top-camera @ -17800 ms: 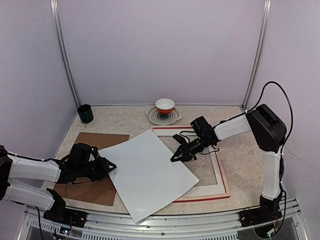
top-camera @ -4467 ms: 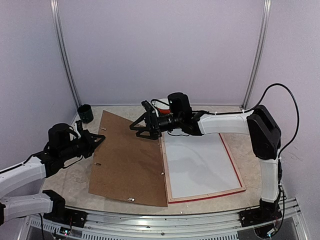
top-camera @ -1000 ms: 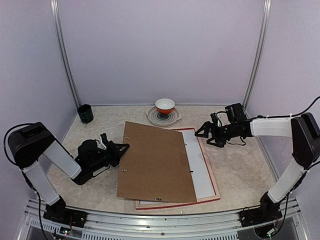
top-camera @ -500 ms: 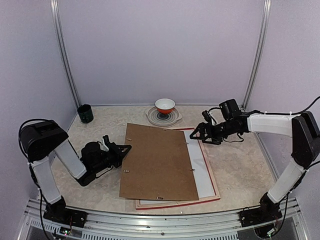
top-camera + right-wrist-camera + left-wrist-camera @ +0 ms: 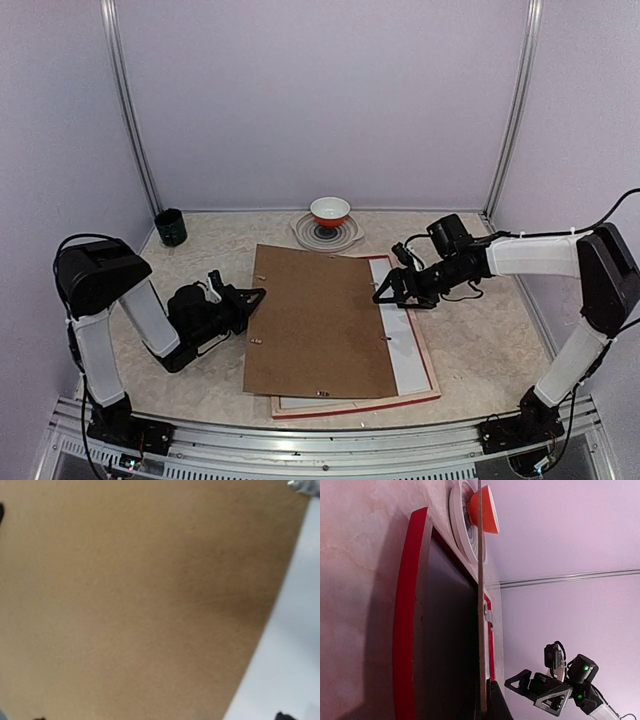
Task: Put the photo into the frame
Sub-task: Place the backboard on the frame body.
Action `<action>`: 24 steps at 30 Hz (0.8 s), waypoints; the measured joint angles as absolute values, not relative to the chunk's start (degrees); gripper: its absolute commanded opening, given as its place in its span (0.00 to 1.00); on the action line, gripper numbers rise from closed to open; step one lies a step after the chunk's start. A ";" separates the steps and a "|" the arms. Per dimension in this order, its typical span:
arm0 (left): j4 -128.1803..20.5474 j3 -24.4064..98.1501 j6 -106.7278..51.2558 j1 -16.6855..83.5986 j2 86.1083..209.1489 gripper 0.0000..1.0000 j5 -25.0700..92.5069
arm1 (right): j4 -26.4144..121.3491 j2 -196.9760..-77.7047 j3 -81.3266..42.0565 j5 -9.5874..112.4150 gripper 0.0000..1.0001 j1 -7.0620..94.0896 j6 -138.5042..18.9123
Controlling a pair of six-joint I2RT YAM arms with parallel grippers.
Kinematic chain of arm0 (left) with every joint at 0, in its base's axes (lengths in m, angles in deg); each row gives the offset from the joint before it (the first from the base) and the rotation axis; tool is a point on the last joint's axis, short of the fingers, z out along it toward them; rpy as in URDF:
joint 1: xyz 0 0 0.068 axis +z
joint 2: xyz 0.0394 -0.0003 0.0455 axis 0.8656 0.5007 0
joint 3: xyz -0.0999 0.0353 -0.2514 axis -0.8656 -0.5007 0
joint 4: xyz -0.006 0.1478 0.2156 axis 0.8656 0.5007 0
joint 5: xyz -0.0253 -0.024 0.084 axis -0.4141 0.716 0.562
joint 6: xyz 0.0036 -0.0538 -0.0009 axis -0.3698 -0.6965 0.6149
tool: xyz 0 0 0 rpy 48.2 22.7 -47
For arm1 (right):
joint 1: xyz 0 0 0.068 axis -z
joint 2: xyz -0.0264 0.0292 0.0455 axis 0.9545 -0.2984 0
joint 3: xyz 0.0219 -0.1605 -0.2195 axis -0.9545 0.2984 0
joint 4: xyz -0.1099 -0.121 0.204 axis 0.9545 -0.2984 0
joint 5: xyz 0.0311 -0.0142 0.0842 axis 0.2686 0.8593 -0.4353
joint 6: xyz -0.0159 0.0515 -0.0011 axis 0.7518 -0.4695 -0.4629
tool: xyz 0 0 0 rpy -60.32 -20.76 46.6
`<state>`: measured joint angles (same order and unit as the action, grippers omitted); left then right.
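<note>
The table (image 5: 480, 340) holds one frame (image 5: 427, 352), one brown backing board (image 5: 318, 325), one photo (image 5: 405, 335), one red-and-white bowl (image 5: 330, 210) on one ringed plate (image 5: 345, 236), and one dark cup (image 5: 171, 227) at the far left corner; two arms work over them. The frame lies flat near the front edge, red rim outward. The photo lies inside it, blank white side up, seen only as a strip along the right between the board and the rim. The board covers the rest of the frame and overhangs its left side, with small metal tabs (image 5: 320, 393) along its edges. The left gripper (image 5: 248, 296) is clamped shut on the board's left edge. The left wrist view shows that edge as a thin line running down between the fingers, lifted clear of the frame below. The right gripper (image 5: 392, 292) has its jaws spread wide and holds nothing, low over the board's right edge where brown meets white. A second ago the right gripper was out at the frame's right rim; it has since come in over the frame. The board has slid a little to the right, narrowing the white strip. Much earlier the board lay flat on the table at the left while the photo was held above the frame.
</note>
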<state>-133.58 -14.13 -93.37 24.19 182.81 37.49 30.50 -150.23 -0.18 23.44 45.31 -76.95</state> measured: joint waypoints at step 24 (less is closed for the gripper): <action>-106.87 -6.65 -83.99 20.95 168.99 0.01 43.56 | 30.46 -149.77 4.67 26.72 0.99 38.86 -81.28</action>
